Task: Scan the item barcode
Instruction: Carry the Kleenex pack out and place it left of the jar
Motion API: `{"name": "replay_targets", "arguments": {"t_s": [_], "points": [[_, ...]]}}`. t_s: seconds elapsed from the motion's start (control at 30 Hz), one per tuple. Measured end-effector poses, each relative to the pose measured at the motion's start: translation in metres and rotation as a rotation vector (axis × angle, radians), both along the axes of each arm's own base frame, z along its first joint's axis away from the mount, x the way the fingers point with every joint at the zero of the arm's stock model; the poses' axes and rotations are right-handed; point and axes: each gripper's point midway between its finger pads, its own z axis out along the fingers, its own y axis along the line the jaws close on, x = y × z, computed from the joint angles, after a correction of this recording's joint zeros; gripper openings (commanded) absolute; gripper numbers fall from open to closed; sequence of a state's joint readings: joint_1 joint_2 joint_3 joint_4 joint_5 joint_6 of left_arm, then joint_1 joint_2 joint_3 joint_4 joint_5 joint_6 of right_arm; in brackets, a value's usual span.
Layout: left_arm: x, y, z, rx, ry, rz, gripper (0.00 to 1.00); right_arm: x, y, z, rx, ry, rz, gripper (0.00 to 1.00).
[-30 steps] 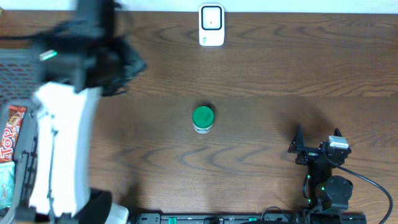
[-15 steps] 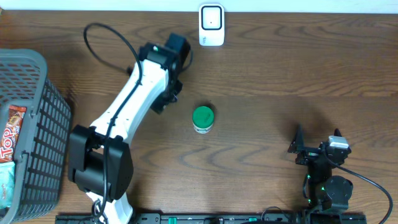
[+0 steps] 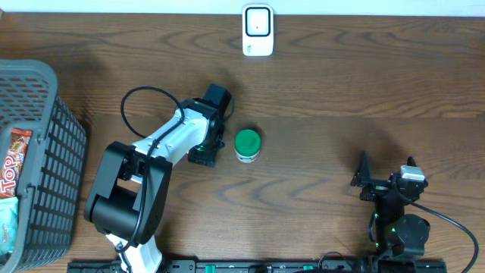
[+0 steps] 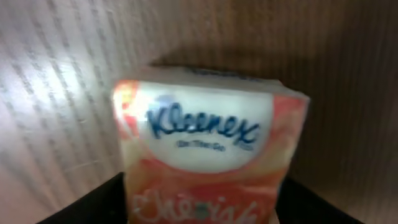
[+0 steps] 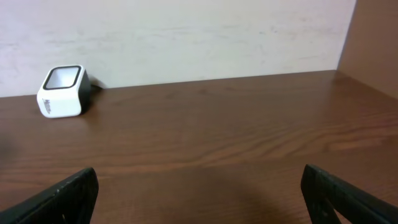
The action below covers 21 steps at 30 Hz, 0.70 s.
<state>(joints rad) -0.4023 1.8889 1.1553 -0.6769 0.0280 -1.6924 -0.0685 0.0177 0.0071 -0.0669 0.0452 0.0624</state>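
White-and-orange Kleenex tissue pack point(image 4: 205, 143) between left gripper point(image 3: 202, 154) fingers, just left of green-lidded jar point(image 3: 247, 143); pinched or loose, cannot tell. Right gripper point(image 5: 198, 177) fingers spread wide, well apart from pack.

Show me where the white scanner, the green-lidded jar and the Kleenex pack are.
white scanner point(image 3: 258, 30), overhead view, on its front face.
green-lidded jar point(image 3: 247, 142), overhead view, on the lid's middle.
Kleenex pack point(image 4: 202, 127), left wrist view, on the white logo patch.
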Motion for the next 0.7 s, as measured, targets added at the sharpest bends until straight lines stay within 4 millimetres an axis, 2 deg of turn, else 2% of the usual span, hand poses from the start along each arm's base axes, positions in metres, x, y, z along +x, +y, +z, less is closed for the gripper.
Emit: {"name": "replay_targets", "arguments": {"t_s": [0.2,0.27,0.33,0.4,0.53,0.57,0.6,0.7], "points": [[0.009,-0.008,0.009,-0.045,-0.047,0.003,0.79,0.000,0.000,0.000,0.000,0.000,0.000,0.99],[0.014,-0.010,0.023,-0.059,-0.089,-0.019,0.80,0.000,0.000,0.000,0.000,0.000,0.000,0.99],[0.022,-0.011,0.050,-0.072,-0.164,-0.051,0.86,0.000,0.000,0.000,0.000,0.000,0.000,0.99],[0.033,-0.011,0.089,-0.084,-0.280,-0.083,0.86,0.000,0.000,0.000,0.000,0.000,0.000,0.99],[0.046,0.000,0.195,-0.113,-0.576,-0.140,0.93,0.000,0.000,0.000,0.000,0.000,0.000,0.99],[0.045,0.008,0.227,-0.110,-0.664,-0.154,0.93,0.000,0.000,0.000,0.000,0.000,0.000,0.99],[0.044,0.013,0.248,-0.108,-0.720,-0.159,0.93,0.000,0.000,0.000,0.000,0.000,0.000,0.99],[0.029,0.044,0.325,-0.058,-0.936,-0.195,0.94,0.000,0.000,0.000,0.000,0.000,0.000,0.99]]}}
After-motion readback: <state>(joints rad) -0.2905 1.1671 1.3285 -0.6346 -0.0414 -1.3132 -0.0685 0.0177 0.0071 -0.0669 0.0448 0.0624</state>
